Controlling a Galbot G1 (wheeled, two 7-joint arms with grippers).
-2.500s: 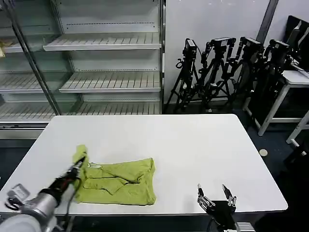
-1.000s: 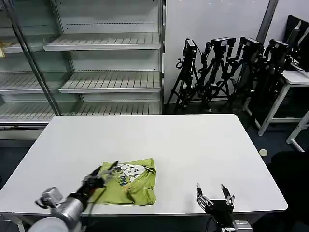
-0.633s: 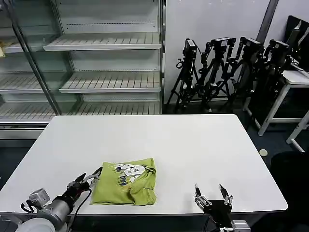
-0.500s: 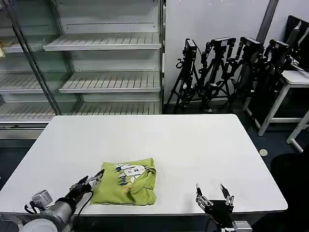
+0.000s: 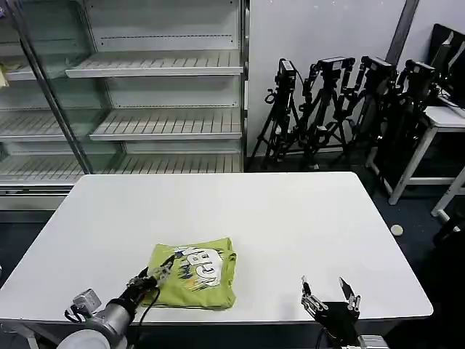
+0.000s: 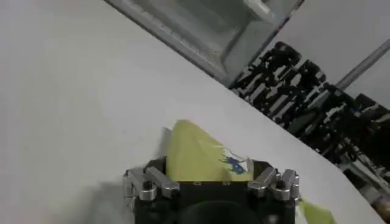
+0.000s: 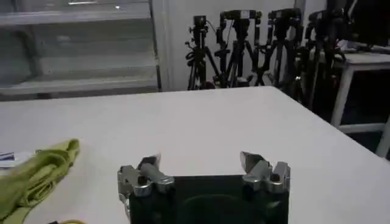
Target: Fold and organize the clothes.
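Observation:
The lime yellow-green T-shirt (image 5: 195,274) lies folded into a small rectangle near the table's front edge, left of centre, its white-and-grey print facing up. My left gripper (image 5: 161,273) is low at the shirt's left edge, open. In the left wrist view the shirt (image 6: 194,159) sits just past the wide-spread left gripper (image 6: 212,178), with nothing pinched. My right gripper (image 5: 328,292) hovers open at the front edge, well to the right of the shirt. From the right wrist view the right gripper (image 7: 201,163) is empty, and a fold of the shirt (image 7: 38,172) lies off to one side.
The white table (image 5: 290,218) is bare behind and to the right of the shirt. Empty metal shelves (image 5: 152,65) stand behind the table, with camera tripods (image 5: 341,109) and a second white table (image 5: 445,118) at the back right.
The left gripper carried the shirt's left part over to the right, let go and drew back. It has since moved in to the shirt's left edge. The print now faces up. The right arm stayed put.

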